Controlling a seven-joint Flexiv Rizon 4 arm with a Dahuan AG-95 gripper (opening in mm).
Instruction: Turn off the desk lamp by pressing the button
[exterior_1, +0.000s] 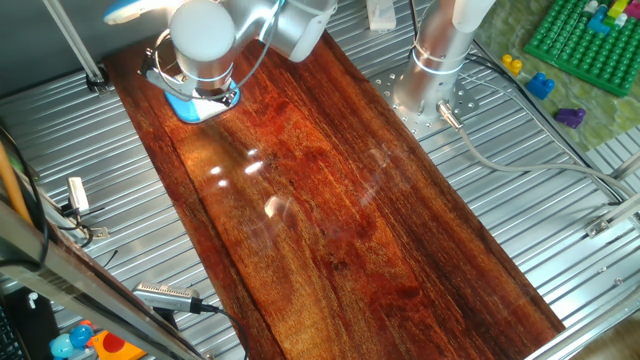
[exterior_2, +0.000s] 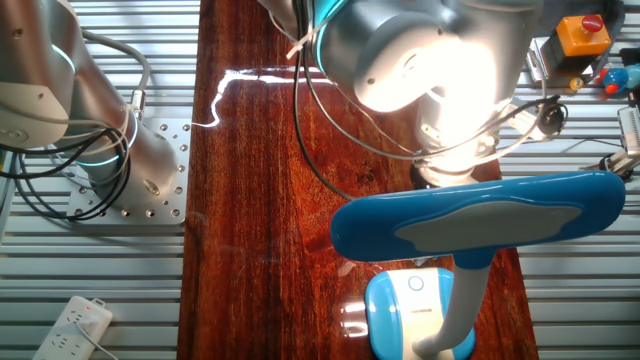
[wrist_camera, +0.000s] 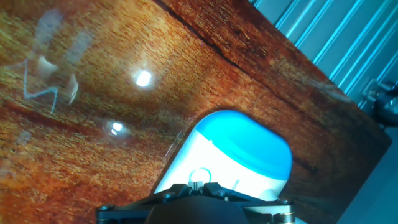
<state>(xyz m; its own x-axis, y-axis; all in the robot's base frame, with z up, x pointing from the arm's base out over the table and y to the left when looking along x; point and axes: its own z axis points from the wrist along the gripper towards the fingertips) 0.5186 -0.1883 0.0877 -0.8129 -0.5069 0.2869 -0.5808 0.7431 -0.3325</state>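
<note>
The desk lamp stands at the far end of the wooden board (exterior_1: 330, 200). Its sky-blue base (exterior_1: 190, 103) shows under my wrist, and the head (exterior_1: 135, 10) is at the top edge. In the other fixed view the flat blue head (exterior_2: 480, 220) spans above the base (exterior_2: 415, 305), with the round button (exterior_2: 416, 284) on its white top. In the hand view my gripper (wrist_camera: 196, 184) is right over the base (wrist_camera: 242, 155), with its fingertips shut together just at the ring-shaped button (wrist_camera: 199, 176). I cannot tell whether they touch it.
The arm's mount (exterior_1: 430, 90) stands on the slatted metal table beside the board. A green baseplate (exterior_1: 590, 40) with bricks and loose bricks (exterior_1: 540, 85) lie at the far right. A power strip (exterior_2: 75, 325) and an orange button box (exterior_2: 582, 35) sit at the edges.
</note>
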